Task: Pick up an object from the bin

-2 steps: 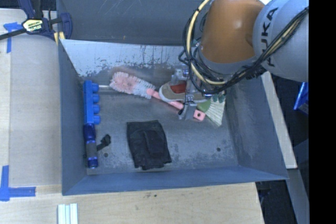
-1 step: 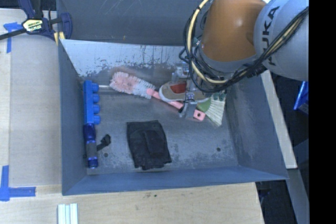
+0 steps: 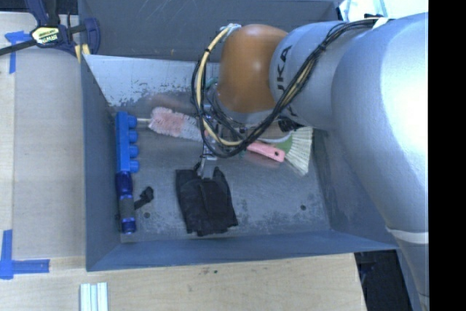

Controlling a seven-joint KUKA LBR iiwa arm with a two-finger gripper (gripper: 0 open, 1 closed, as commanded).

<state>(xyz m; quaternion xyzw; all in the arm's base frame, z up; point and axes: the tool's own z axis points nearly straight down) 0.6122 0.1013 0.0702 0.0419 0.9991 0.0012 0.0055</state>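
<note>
My gripper point(image 3: 210, 159) hangs under the arm's orange cover, low in the middle of the bin. It is right at the far edge of a black, crumpled pouch-like thing point(image 3: 206, 205) lying near the bin's front wall. Whether it touches the pouch I cannot tell. Just behind and left of the gripper lies a fuzzy pink-and-white brush head point(image 3: 171, 121). To its right lies a hand brush point(image 3: 290, 150) with a pink handle and pale green bristles, partly hidden by the arm.
A long blue tool point(image 3: 126, 160) with knobs lies along the left wall. A small black piece point(image 3: 144, 197) sits beside its lower end. The arm and its cables cover the bin's right back part. Bare floor shows at the front right.
</note>
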